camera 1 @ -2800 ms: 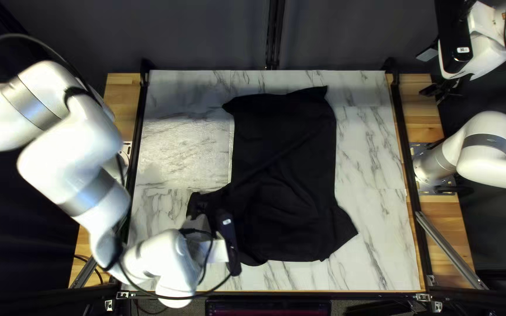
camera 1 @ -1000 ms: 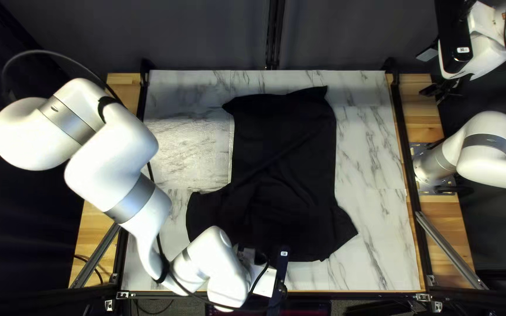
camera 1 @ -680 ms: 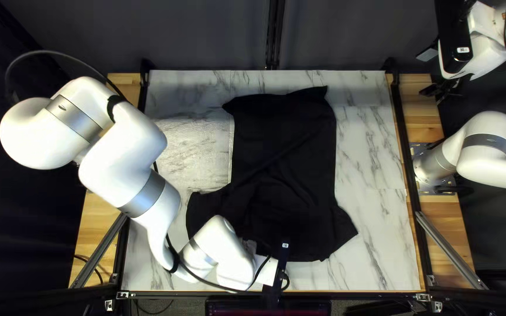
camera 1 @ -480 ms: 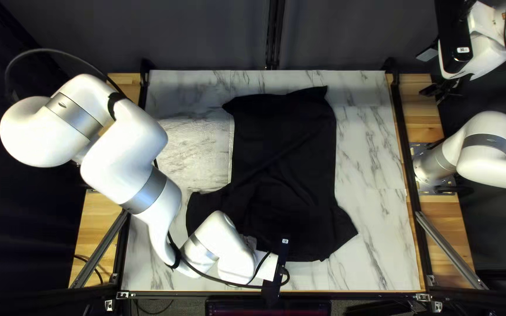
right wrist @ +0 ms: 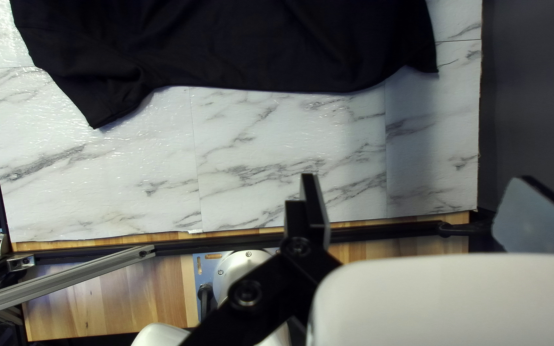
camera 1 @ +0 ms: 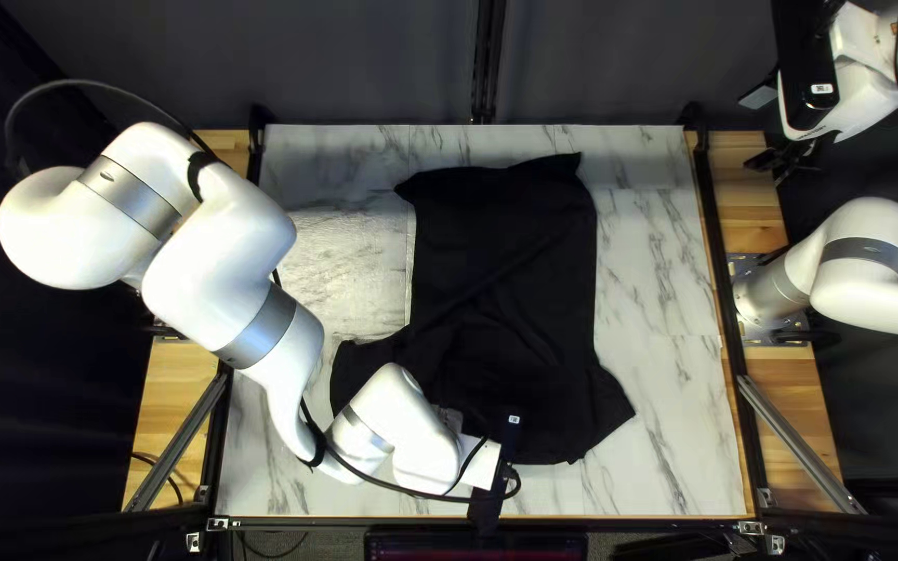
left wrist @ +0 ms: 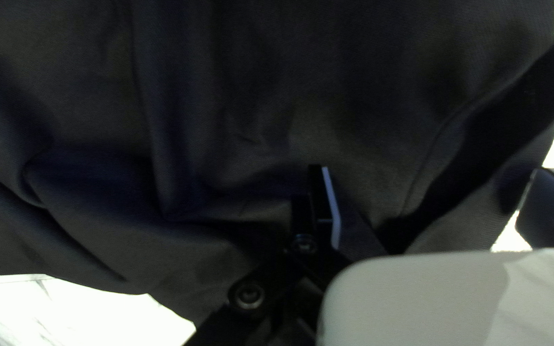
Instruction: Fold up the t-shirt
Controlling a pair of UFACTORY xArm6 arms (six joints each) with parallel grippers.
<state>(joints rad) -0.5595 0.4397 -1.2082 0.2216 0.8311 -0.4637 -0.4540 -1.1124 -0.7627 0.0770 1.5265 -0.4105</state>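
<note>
Marble-patterned tabletop (camera 1: 667,416), creased black t-shirt (camera 1: 501,260), left tool (camera 1: 449,419) and right tool (camera 1: 785,161) both released, white label (camera 1: 821,89) on black housing (camera 1: 804,42)

The black t-shirt (camera 1: 511,270) lies rumpled on the bench, diagonally creased, its far and near corners poking outward.

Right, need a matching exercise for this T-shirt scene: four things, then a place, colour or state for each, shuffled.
A. T-shirt
B. left end effector
C. right end effector
D. tabletop

1. open, over black cloth
2. white with grey veins
3. black, creased, not yet folded into a neat shape
4. open, at the upper right of the top left view

Pairs: A-3, B-1, C-4, D-2
</note>
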